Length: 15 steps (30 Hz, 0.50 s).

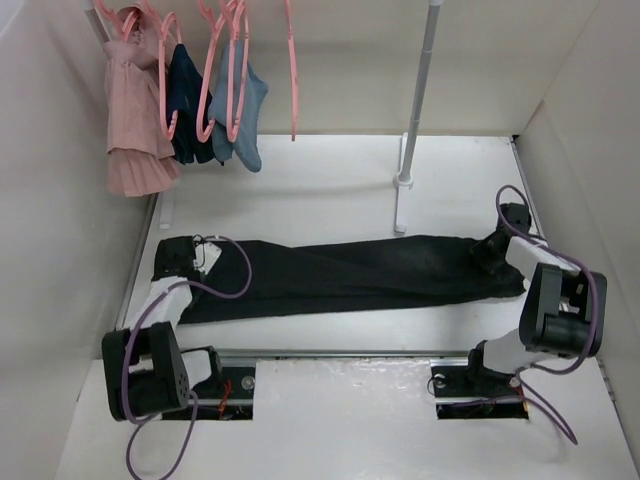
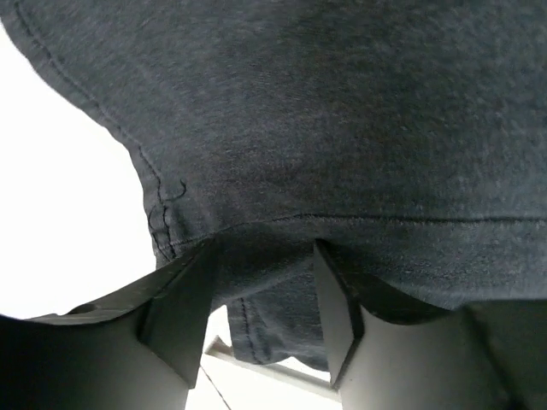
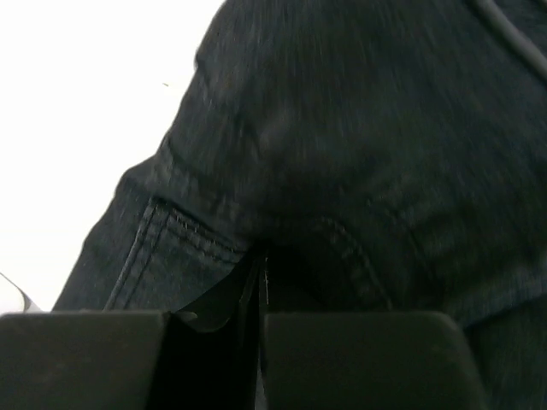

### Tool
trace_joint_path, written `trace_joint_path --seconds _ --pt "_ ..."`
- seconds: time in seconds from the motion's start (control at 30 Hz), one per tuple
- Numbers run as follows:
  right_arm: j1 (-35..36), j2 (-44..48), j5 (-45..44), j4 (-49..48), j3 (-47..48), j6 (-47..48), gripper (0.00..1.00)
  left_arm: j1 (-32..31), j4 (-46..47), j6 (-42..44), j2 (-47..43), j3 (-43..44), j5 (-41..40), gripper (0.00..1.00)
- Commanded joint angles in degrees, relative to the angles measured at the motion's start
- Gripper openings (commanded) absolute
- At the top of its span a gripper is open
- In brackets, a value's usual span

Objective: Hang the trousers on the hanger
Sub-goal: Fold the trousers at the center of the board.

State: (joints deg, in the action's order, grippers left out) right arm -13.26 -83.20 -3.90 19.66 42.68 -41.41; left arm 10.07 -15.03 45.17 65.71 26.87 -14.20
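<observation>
The black trousers (image 1: 350,275) lie stretched flat across the table, one end at the left, the other at the right. My left gripper (image 1: 188,262) sits at their left end. In the left wrist view its fingers (image 2: 184,299) stand apart, with the trouser fabric (image 2: 342,128) lying over and between the tips. My right gripper (image 1: 493,250) is at the right end. In the right wrist view its jaws (image 3: 259,269) are pressed together on a fold of the trousers (image 3: 342,154). An empty pink hanger (image 1: 291,70) hangs from the rail at the back.
Other pink hangers on the rail carry a pink garment (image 1: 135,110), a navy garment (image 1: 188,100) and a light-blue garment (image 1: 250,115). The rack's white upright pole (image 1: 420,90) and its foot (image 1: 402,200) stand just behind the trousers. White walls enclose both sides.
</observation>
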Motion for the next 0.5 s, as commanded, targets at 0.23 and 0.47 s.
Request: trace_joint_path --seconds 0.23,0.47 --pt "3.13 -15.67 1.97 -5.15 18.99 -0.26 0.0 0.04 8.27 -7.19 18.92 18.98 1.62 0.37" --pt "4.99 -14.73 1.35 -2.08 21.34 2.47 0.14 0.04 -6.84 -8.08 11.65 22.88 7.34 0.36"
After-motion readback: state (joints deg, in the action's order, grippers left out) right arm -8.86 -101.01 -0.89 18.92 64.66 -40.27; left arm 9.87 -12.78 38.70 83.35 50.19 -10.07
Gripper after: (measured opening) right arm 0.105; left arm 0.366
